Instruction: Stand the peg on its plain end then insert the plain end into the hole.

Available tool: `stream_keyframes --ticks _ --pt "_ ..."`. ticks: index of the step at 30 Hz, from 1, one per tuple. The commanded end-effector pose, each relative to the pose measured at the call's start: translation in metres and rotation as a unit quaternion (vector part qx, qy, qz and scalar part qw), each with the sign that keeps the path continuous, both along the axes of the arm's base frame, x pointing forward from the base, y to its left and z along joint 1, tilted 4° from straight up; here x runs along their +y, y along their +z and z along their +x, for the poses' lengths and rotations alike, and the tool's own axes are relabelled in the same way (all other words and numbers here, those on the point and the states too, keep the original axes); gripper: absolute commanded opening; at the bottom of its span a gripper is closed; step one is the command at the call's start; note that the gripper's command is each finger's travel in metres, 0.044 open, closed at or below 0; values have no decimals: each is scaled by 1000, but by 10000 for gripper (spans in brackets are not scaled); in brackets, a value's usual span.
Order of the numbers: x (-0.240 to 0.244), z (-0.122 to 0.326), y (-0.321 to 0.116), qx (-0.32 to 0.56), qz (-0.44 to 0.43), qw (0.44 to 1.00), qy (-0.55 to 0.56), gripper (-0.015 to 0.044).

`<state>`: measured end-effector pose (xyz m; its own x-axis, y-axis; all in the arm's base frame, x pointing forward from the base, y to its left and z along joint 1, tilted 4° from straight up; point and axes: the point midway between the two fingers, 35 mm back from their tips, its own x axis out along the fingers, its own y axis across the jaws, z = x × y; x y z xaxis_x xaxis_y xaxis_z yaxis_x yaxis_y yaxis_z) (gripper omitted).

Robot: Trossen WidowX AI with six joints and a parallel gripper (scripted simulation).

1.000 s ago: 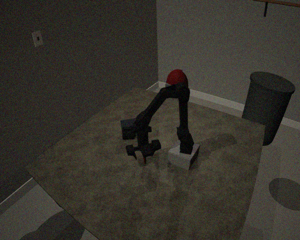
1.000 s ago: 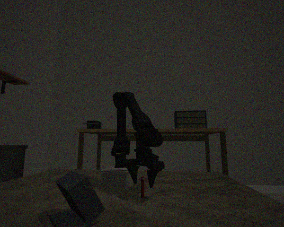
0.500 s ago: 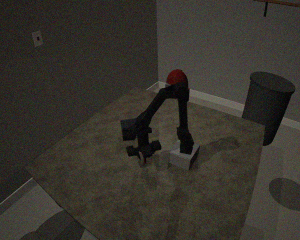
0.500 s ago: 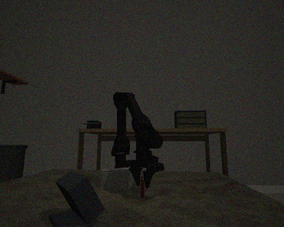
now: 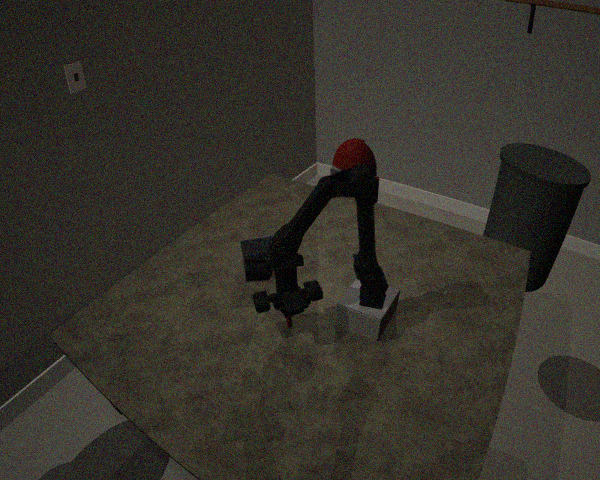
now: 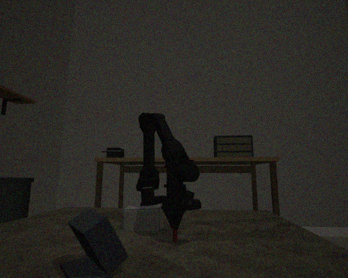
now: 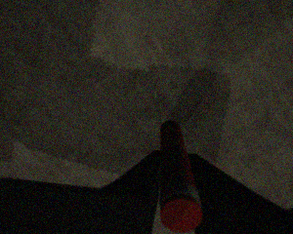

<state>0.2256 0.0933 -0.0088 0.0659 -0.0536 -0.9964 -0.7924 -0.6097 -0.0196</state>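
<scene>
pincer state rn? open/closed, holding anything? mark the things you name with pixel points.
Pincer [image 5: 289, 316] [image 6: 174, 229] [image 7: 173, 160]: closed on the upright red cylindrical peg [image 5: 289, 322] [image 6: 175, 236] [image 7: 173, 141], gripped near its banded end.

One peg [image 5: 289, 321] [image 6: 175, 236] [image 7: 176, 163], one arm [image 5: 310, 211] [image 6: 148, 149], one claw [image 5: 288, 311] [image 6: 174, 227] [image 7: 173, 160], one bin [image 5: 535, 211] [image 6: 9, 197].

The arm bends high at its elbow, forearm sloping down to the left. The gripper [image 5: 288, 314] [image 6: 175, 229] [image 7: 173, 160] points downward, fingers closed in.
</scene>
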Motion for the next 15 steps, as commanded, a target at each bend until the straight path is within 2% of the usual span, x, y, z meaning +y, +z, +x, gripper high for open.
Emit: stream_keyframes --ticks 1,15 --pt "1 1 5 -1 1 1000 0 0" --pt "4 -2 68 3 0 1000 2 0"
